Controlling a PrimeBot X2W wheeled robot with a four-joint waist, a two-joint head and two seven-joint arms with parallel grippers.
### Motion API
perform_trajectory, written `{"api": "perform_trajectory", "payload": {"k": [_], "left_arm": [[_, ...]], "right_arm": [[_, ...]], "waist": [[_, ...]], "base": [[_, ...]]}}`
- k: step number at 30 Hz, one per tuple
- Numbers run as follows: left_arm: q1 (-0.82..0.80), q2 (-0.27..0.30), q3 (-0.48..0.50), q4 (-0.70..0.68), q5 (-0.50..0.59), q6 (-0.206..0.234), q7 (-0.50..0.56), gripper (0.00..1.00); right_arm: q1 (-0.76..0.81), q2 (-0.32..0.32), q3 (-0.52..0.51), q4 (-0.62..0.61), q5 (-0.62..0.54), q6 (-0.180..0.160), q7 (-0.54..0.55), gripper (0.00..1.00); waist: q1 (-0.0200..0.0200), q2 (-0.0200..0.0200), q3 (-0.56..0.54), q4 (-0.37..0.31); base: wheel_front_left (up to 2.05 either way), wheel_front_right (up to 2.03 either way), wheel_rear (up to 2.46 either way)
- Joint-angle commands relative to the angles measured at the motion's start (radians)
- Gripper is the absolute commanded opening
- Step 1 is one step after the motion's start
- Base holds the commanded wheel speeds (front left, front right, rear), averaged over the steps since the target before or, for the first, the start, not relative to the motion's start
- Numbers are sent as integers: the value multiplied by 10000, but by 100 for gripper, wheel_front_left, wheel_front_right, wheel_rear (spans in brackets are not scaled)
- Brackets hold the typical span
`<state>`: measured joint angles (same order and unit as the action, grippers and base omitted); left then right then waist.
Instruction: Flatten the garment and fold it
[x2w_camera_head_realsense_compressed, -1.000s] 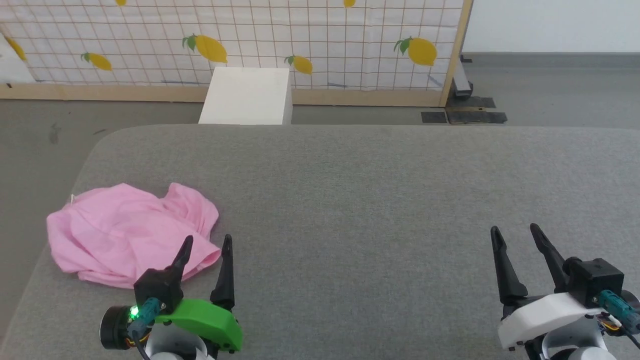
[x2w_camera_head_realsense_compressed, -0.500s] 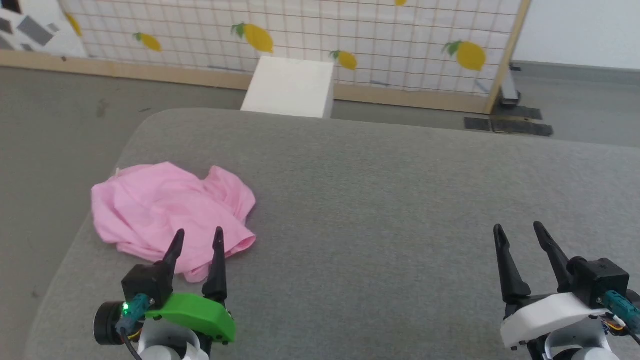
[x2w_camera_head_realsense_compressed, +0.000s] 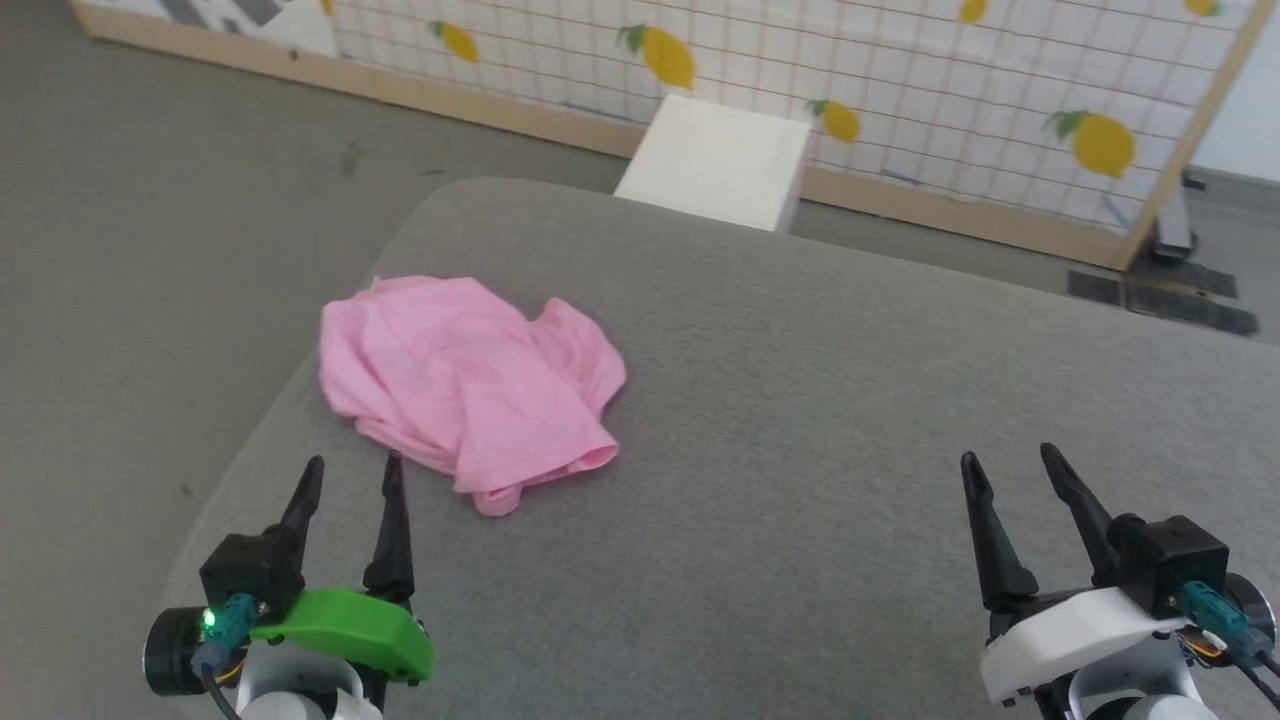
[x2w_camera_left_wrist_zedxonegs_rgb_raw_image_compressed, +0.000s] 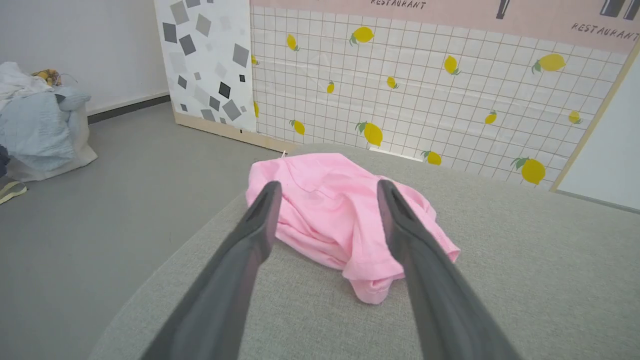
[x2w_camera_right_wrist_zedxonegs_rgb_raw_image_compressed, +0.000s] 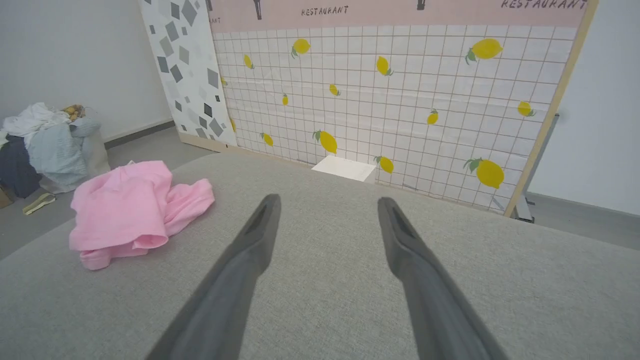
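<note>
Head view shows the garment (x2w_camera_head_realsense_compressed: 465, 385), a thin light pink piece, lying in a crumpled heap on the grey cloth-covered table (x2w_camera_head_realsense_compressed: 800, 400), close to the table's far-left rounded corner. It is bunched and lapped over itself, with deep creases across the top and one hemmed, tube-like end pointing toward the table's near edge. A tiny white speck at its far edge may be a label, but it is too small to be sure.

The left claw (x2w_camera_head_realsense_compressed: 354, 460) hovers over the table's near-left edge, fingers apart and empty, pointing at the heap but clear of it. The left wrist view looks between those two fingers at the pink cloth, with bare table between tips and hem. The right claw (x2w_camera_head_realsense_compressed: 1008, 455) sits over the table's near-right part, fingers also spread and holding nothing, well apart from the cloth. A white box (x2w_camera_head_realsense_compressed: 715, 160) stands on the floor just beyond the table's far edge.

By my reading, no part of the task is done. The cloth is neither spread nor smoothed, and no fold is laid. Everything is left: taking hold of an edge, drawing the piece out flat on the table, pressing out the wrinkles, then folding it.
</note>
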<state>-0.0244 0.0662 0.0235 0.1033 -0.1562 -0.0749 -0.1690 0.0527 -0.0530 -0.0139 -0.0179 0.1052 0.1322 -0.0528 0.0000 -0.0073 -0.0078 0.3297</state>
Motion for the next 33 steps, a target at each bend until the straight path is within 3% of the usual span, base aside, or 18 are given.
{"api": "perform_trajectory", "payload": {"k": [1, 17, 33], "left_arm": [[-106, 89, 94, 43, 62, -63, -92, 100], [53, -21, 701, 74, -61, -228, -420, 100], [-424, -89, 643, 202, 68, -424, -752, 100]], "right_arm": [[45, 17, 36, -46, -85, -10, 10, 100], [43, 21, 506, -96, 18, -12, 93, 100], [64, 26, 590, -199, 99, -14, 205, 100]], "waist": [[0, 49, 48, 620], [0, 59, 91, 2299], [0, 68, 261, 3038]], "base": [[0, 0, 0], [0, 0, 0], [-2, -2, -2]]}}
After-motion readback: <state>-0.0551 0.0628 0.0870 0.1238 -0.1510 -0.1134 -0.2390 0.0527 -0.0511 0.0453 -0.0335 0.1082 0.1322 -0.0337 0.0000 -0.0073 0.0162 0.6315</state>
